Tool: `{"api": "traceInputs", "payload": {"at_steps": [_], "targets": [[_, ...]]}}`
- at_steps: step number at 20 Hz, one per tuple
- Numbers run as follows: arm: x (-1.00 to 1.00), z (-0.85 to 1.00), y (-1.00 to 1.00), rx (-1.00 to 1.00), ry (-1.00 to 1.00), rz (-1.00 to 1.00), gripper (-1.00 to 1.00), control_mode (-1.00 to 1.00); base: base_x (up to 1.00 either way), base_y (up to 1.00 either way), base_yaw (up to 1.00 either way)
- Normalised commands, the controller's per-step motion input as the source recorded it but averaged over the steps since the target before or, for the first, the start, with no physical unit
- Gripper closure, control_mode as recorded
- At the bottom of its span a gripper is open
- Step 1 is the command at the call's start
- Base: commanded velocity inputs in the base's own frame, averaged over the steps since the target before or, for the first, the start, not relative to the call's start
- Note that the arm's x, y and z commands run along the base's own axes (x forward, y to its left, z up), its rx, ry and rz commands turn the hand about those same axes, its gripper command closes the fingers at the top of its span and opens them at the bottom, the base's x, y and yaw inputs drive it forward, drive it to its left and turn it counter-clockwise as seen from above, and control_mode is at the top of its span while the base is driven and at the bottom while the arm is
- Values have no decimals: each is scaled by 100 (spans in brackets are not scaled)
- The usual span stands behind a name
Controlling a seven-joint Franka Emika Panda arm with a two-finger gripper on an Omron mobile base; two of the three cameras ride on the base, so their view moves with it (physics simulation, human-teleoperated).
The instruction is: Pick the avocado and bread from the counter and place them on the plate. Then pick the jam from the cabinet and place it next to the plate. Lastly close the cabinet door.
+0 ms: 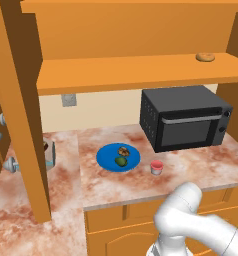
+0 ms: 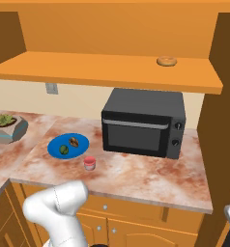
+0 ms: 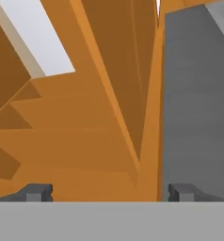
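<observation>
The blue plate (image 1: pixel 107 159) (image 2: pixel 55 144) lies on the marbled counter (image 1: pixel 191 165) (image 2: pixel 150 173), left of a microwave. On it rest the dark green avocado (image 1: pixel 121 161) (image 2: pixel 64 150) and the speckled brown bread (image 1: pixel 124 151) (image 2: pixel 74 142). The pinkish-red jam (image 1: pixel 156 167) (image 2: pixel 90 163) stands on the counter just right of the plate. Above, the orange cabinet (image 1: pixel 131 70) (image 2: pixel 112 67) is open, and its cabinet door (image 1: pixel 21 110) stands edge-on at the left. In the hand view my gripper (image 3: pixel 109 192) is open and holds nothing, facing orange wood close up.
A black microwave (image 1: pixel 183 117) (image 2: pixel 143 123) stands at the back right of the counter. A tan doughnut-shaped roll (image 1: pixel 205 57) (image 2: pixel 166 61) lies on the cabinet shelf. A potted plant (image 2: pixel 8 126) sits at the left. My white elbow (image 1: pixel 191 220) (image 2: pixel 59 202) hangs before the counter front.
</observation>
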Motion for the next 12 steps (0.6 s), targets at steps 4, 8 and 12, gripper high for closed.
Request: {"api": "traceInputs", "payload": {"at_steps": [4, 8, 12], "targets": [[52, -6, -34, 0, -2, 0, -100, -100, 0, 0, 0], [51, -2, -37, 0, -1, 0, -100, -100, 0, 0, 0], [50, -2, -36, 0, -3, 0, -100, -100, 0, 0, 0]]}}
